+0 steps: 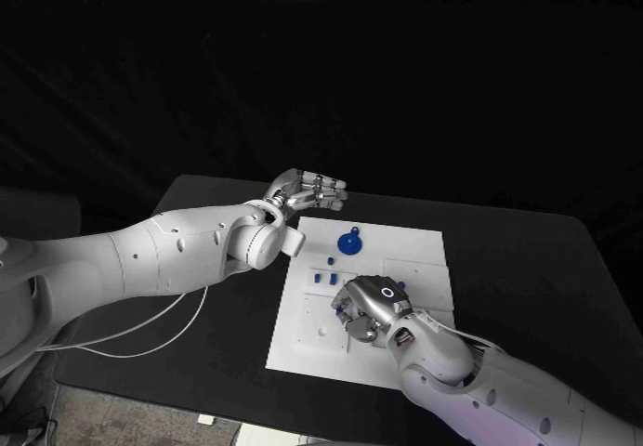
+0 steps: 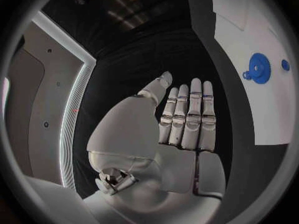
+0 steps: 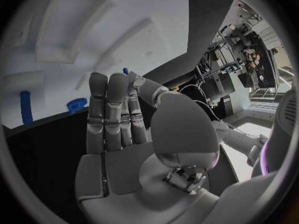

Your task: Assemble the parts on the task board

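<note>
Black tabletop [image 1: 509, 251]: one curled shut, one open and empty — right robot hand [image 1: 369, 311] over board [image 1: 402, 243], left robot hand [image 1: 308, 192] beside; next, I judge, place the small blue part [image 1: 330, 260] it seems to grip.

dim surroundings, bright task board [image 1: 402, 243], fisheye bending at wrist-view rims.

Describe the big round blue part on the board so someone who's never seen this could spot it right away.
Find the white task board in the middle of the black table. Near its far edge lies the blue gear, a toothed disc. It is much larger than the small blue pieces nearer the robot.
</note>
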Robot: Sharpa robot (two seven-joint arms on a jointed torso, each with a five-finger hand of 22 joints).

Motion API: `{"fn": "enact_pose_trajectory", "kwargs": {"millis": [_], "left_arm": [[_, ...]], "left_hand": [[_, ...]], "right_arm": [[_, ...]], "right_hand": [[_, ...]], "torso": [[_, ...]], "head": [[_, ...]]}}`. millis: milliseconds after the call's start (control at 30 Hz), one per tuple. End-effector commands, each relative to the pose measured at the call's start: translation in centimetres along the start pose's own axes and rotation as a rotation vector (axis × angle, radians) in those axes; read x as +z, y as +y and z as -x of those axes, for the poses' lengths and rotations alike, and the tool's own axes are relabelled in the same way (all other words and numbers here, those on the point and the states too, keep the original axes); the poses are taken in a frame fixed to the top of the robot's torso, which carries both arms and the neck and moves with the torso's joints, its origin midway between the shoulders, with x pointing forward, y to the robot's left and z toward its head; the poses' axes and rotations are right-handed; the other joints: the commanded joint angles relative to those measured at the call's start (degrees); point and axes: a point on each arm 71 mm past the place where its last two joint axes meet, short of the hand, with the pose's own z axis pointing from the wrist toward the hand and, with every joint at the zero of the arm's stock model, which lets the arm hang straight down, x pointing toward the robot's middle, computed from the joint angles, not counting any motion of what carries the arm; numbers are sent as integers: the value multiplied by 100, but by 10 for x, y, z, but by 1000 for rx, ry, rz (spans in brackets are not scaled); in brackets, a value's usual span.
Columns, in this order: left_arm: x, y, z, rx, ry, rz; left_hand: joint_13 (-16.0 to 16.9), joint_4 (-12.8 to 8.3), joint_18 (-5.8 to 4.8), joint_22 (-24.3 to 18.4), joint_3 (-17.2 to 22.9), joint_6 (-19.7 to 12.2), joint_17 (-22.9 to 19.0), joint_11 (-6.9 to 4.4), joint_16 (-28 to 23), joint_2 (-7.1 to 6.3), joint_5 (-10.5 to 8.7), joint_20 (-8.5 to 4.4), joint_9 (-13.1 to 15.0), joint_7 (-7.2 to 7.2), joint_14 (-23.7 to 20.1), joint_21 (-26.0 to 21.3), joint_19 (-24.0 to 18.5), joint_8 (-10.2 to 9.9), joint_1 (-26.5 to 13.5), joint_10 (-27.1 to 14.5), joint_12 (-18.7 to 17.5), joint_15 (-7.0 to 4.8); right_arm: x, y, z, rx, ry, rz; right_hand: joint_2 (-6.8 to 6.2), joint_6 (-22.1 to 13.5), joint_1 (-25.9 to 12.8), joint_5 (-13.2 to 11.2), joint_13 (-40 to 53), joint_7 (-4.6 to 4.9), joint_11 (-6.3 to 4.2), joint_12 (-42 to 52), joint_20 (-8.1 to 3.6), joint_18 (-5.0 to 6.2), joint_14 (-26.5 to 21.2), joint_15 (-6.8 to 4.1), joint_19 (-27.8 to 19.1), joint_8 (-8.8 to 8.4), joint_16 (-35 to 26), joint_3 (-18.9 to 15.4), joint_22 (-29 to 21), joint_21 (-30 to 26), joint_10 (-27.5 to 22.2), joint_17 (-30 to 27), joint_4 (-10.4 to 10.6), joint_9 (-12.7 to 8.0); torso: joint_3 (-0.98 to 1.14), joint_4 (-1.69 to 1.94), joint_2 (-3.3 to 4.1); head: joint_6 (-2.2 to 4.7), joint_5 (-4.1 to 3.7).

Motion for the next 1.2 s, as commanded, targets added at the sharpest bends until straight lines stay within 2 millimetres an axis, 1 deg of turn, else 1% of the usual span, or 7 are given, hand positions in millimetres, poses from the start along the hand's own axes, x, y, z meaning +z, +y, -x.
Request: {"fn": "enact_pose_trajectory", "kwargs": {"millis": [33, 200, 400, 667, 767, 867, 1200], "left_arm": [[1, -3, -2, -10, 2, -16], [1, -2, -2, -11, 4, -16], [1, -2, -2, -12, 7, -14], [1, -2, -2, -14, 10, -12], [1, -2, -3, -14, 12, -11], [1, -2, -3, -15, 14, -10], [1, -2, -4, -17, 18, -7]], "left_hand": [[-6, -28, -79, -6, 9, 37, 1, -10, -18, -12, -14, 11, -1, 8, 41, 23, 14, -9, -8, 34, -24, 8], [-6, -28, -79, -6, 9, 37, 1, -10, -18, -12, -14, 11, -1, 8, 41, 23, 14, -9, -8, 34, -24, 8], [-6, -28, -79, -6, 9, 37, 1, -10, -18, -12, -14, 11, -1, 8, 41, 23, 14, -9, -8, 34, -24, 8], [-7, -34, -80, -16, -6, 30, 0, -3, -18, 1, -8, 16, -2, 10, 31, 31, 6, -10, -32, 13, -25, 13], [-7, -34, -80, -16, -6, 30, 0, -3, -18, 1, -8, 16, -2, 10, 31, 31, 6, -10, -32, 13, -25, 13], [-7, -34, -80, -16, -6, 30, 0, -3, -18, 1, -8, 16, -2, 10, 31, 31, 6, -10, -32, 13, -25, 13], [-6, -36, -79, -24, -14, 24, 1, 0, -18, 9, -9, 19, -2, 12, 25, 32, 2, -11, -39, 5, -24, 16]], "right_arm": [[0, 1, -3, -19, 13, 12], [0, -1, -5, -21, 16, 7], [0, -3, -7, -27, 15, 0], [0, -5, -8, -34, 15, -8], [0, -5, -8, -37, 13, -11], [1, -5, -9, -41, 12, -15], [1, -5, -12, -46, 27, -14]], "right_hand": [[74, 25, -9, 25, 10, 3, -59, 22, 2, 65, -24, -25, 92, 19, 10, 6, 120, -119, 101, -21, -38, 5], [74, 25, -9, 25, 10, 3, -59, 22, 2, 65, -24, -25, 92, 19, 10, 6, 120, -119, 101, -21, -38, 5], [70, 24, -16, 25, 11, 4, -59, 22, 4, 62, -28, -24, 145, 19, 25, 20, 278, -248, 100, -43, -45, 6], [70, 24, -16, 25, 11, 4, -59, 22, 4, 62, -28, -24, 145, 19, 25, 20, 278, -248, 100, -43, -45, 6], [70, 24, -16, 25, 11, 4, -59, 22, 4, 62, -28, -24, 145, 19, 25, 20, 278, -248, 100, -43, -45, 6], [63, 30, -20, 25, 11, 4, -57, 22, 4, 61, -31, -23, 184, 18, 39, 36, 402, -345, 101, -54, -44, 7], [63, 30, -20, 25, 11, 4, -57, 22, 4, 61, -31, -23, 184, 18, 39, 36, 402, -345, 101, -54, -44, 7]], "torso": [[-3, -3, 1], [-2, -7, -3], [-1, -9, -5], [1, -12, -3], [0, -8, 1], [-2, 2, 1], [-4, -11, -6]], "head": [[-15, 24], [-27, 41], [-30, 39], [-31, 45], [-24, 39], [-26, 39], [-34, 53]]}}
